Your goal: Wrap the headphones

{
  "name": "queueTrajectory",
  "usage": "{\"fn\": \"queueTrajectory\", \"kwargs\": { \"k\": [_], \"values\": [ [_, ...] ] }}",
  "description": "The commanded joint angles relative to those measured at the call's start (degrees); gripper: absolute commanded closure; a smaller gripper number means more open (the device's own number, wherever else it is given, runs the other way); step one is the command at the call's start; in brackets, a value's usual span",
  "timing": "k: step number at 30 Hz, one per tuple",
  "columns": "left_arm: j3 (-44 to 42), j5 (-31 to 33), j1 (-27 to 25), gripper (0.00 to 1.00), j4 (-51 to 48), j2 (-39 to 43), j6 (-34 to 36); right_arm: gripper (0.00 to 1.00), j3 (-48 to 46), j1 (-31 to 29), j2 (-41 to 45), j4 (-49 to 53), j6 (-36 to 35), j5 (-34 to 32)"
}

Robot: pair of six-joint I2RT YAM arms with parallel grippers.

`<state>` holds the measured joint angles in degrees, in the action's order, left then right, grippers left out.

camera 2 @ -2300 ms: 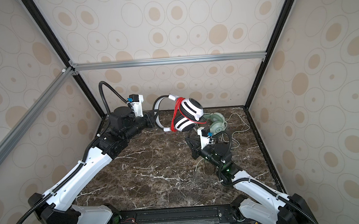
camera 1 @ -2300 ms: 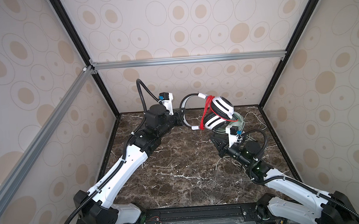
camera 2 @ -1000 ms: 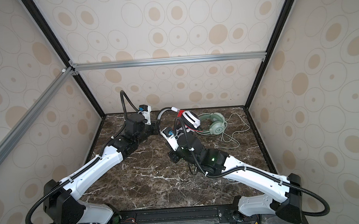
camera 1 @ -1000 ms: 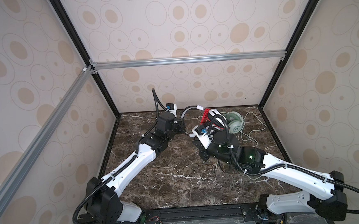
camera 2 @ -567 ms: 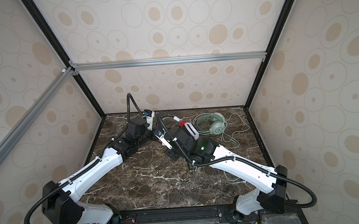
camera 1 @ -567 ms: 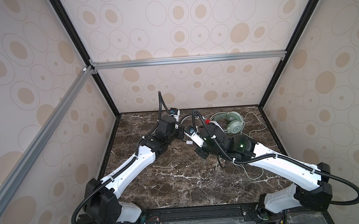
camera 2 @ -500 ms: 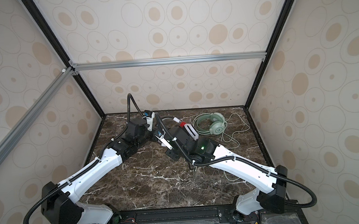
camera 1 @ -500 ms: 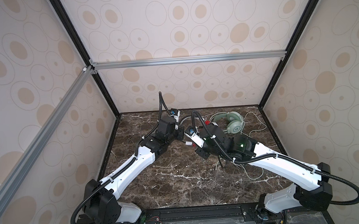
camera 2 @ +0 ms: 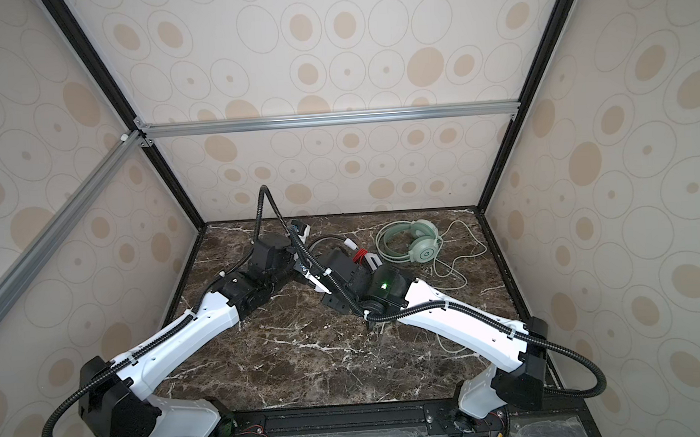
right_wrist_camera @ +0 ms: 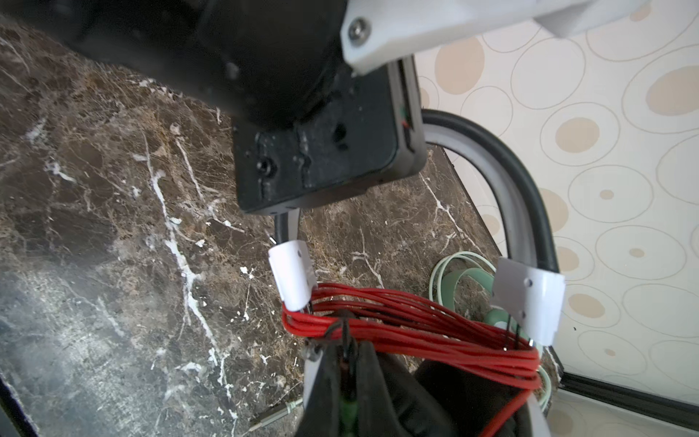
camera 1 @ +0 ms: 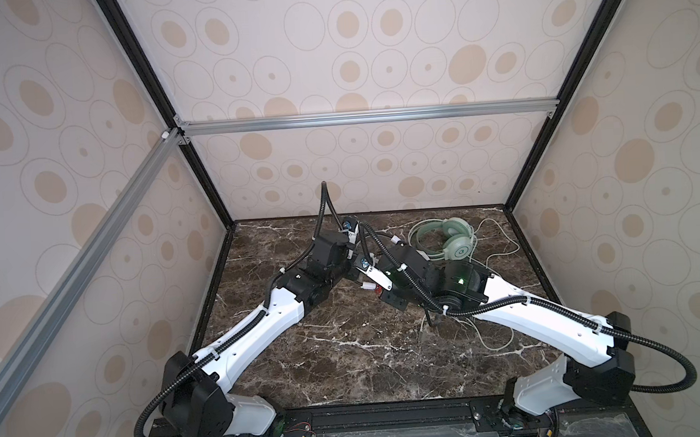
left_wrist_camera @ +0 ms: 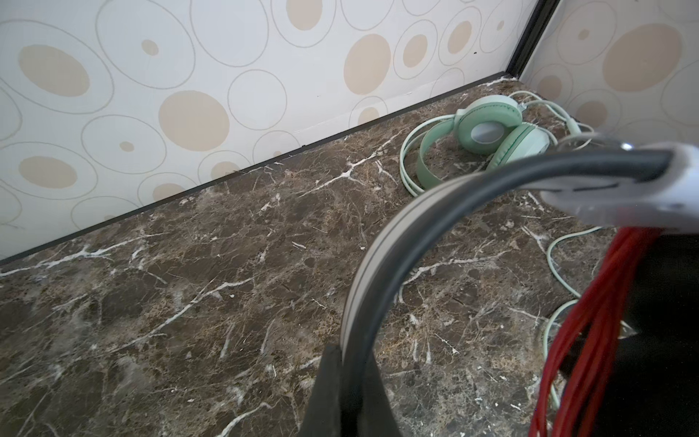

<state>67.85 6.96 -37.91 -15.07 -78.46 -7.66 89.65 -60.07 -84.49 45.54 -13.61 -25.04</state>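
The white headphones (camera 2: pixel 349 242) hang over the middle back of the table, mostly hidden by the arms in both top views. My left gripper (left_wrist_camera: pixel 351 352) is shut on their grey-and-black headband (left_wrist_camera: pixel 382 261). Their red cord (right_wrist_camera: pixel 416 325) is wound in several turns between the two white band ends (right_wrist_camera: pixel 293 276). My right gripper (right_wrist_camera: pixel 348 346) is shut on a thin black strand looped over that bundle. A jack plug (right_wrist_camera: pixel 278 414) hangs beside its fingers. The mint-green headphones (camera 1: pixel 456 242) lie flat at the back right, untouched, and show in both top views (camera 2: pixel 422 244).
The mint headphones' pale cord (camera 1: pixel 493 335) trails in loose loops over the right of the marble table (camera 1: pixel 348 361) and under my right arm. The back wall (left_wrist_camera: pixel 227 75) stands close behind the grippers. The left gripper's black body (right_wrist_camera: pixel 321 159) sits just ahead of the right gripper.
The white headphones came down from high above the table but are still well above it. My right arm swung left to meet them. In the last half second almost nothing has moved.
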Motion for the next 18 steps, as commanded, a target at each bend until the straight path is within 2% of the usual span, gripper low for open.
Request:
{"fn": "queueTrajectory", "kwargs": {
  "k": [1, 10, 18],
  "values": [
    [1.58, -2.9, -2.47, 1.0, -3.23, 1.39, 4.67, 1.0, 3.96, 0.35, -0.56, -4.9, -2.29, -7.94],
    [0.71, -7.1, -3.35, 1.0, -2.43, 2.52, 5.66, 1.0, 2.63, 5.02, -2.18, -3.89, 3.58, -7.31],
    [0.23, -7.08, -3.33, 1.0, -2.24, 2.48, 5.25, 1.0, -1.03, 7.3, 0.69, -5.23, 5.08, -6.91]
  ]
}}
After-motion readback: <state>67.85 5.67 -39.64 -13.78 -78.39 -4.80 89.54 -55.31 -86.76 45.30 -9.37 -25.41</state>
